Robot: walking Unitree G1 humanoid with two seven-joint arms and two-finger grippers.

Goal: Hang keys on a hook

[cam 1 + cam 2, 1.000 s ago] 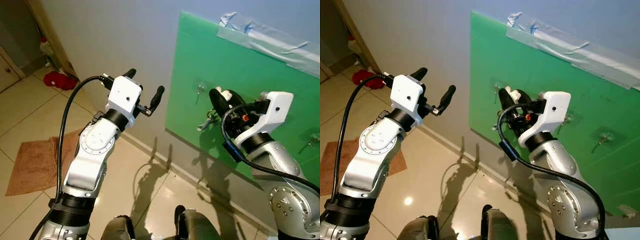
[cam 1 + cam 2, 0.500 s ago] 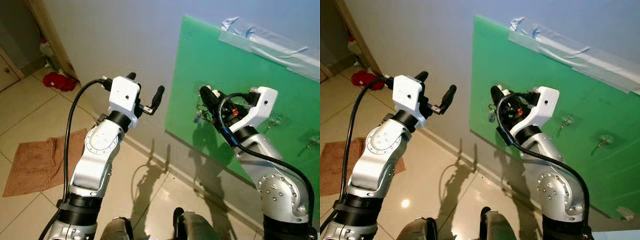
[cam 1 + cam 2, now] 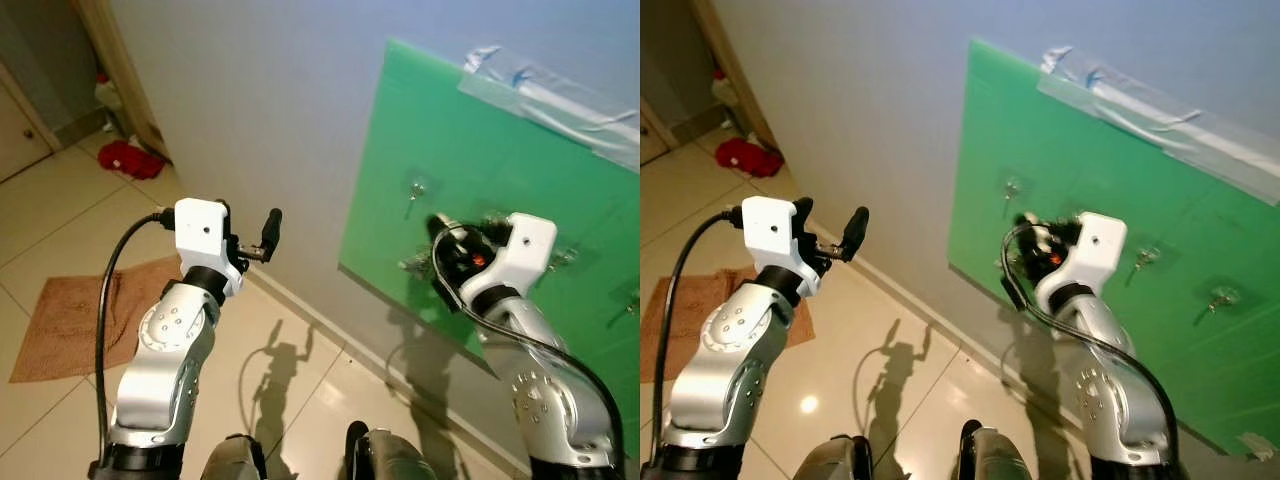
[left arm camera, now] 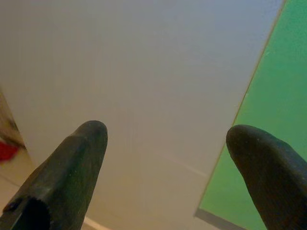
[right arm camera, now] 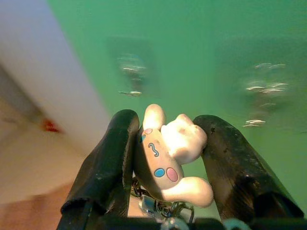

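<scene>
A green board (image 3: pixel 480 160) is taped to the grey wall and carries several small clear hooks. The leftmost hook (image 3: pixel 413 188) is bare, and another hook (image 3: pixel 1147 256) sits further right. My right gripper (image 3: pixel 440 228) is just below and to the right of the leftmost hook, close to the board. It is shut on a white smooth keychain figure (image 5: pixel 170 155), with the key ring and keys (image 5: pixel 158 207) dangling under it (image 3: pixel 414 263). My left gripper (image 3: pixel 248 222) is open and held up in front of the bare wall, left of the board, with nothing between its fingers (image 4: pixel 81 153).
Silver tape (image 3: pixel 545 88) holds the board's top edge. On the tiled floor lie a brown mat (image 3: pixel 65 320) and a red cloth (image 3: pixel 130 160) beside a wooden door frame (image 3: pixel 115 60). The wall's skirting (image 3: pixel 320 320) runs below the board.
My right gripper, with the keys, has come away from the leftmost hook and now sits lower and to its right, so the hook shows. The left arm has dropped lower. The camera shifted.
</scene>
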